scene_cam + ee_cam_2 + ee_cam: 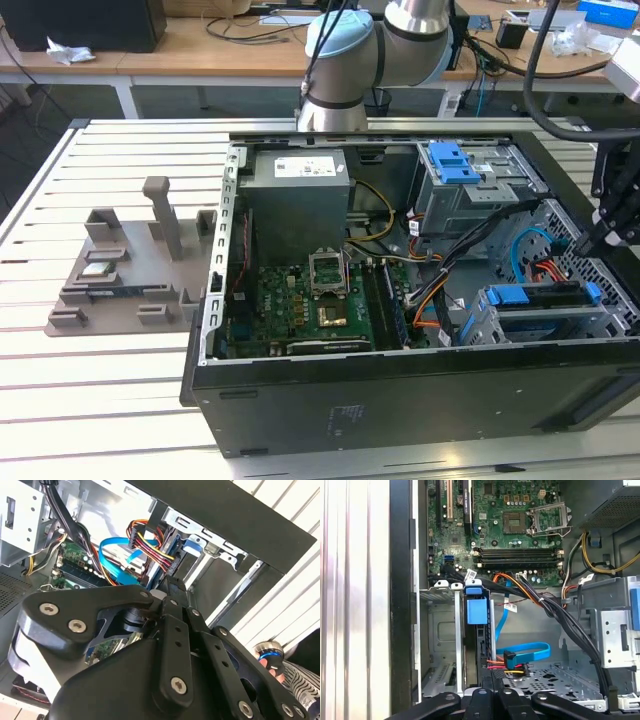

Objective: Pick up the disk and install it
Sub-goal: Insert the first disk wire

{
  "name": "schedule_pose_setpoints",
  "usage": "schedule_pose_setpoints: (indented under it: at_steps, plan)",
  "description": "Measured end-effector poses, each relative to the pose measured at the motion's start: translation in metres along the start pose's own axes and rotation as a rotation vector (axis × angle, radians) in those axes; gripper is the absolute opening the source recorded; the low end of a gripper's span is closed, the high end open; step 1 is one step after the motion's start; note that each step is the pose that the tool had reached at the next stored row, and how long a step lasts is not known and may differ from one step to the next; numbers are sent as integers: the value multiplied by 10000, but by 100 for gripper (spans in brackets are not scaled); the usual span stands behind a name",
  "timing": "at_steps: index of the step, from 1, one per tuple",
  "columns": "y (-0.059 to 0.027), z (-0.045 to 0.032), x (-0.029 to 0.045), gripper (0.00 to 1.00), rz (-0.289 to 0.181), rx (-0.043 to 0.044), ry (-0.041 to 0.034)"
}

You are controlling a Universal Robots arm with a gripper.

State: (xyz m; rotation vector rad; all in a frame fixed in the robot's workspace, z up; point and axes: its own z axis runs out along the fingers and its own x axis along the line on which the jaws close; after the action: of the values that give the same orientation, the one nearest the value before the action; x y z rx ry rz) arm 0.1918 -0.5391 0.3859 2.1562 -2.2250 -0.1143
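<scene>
Case [400, 395]: black | motherboard [505, 525]: green | disk [545, 300]: blue rails, 4 o'clock in exterior view | data cable [525, 652]: bright blue | power leads [150, 542]: red, yellow, black | fixture [120, 270]: grey, 9 o'clock | table [90, 400]: white, slatted | gripper [172, 607]: matt black.

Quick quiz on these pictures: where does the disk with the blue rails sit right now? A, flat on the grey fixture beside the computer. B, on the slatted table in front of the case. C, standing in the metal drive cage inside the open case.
C: the disk stands on edge in the drive cage inside the open case, with the pincer close over it.
</scene>
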Motion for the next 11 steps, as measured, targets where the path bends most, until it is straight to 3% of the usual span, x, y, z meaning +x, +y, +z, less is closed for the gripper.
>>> schedule_pose_setpoints:
  at_steps: [11]
  plan:
    - [17, -200, -4, 11, 0, -1, 0]
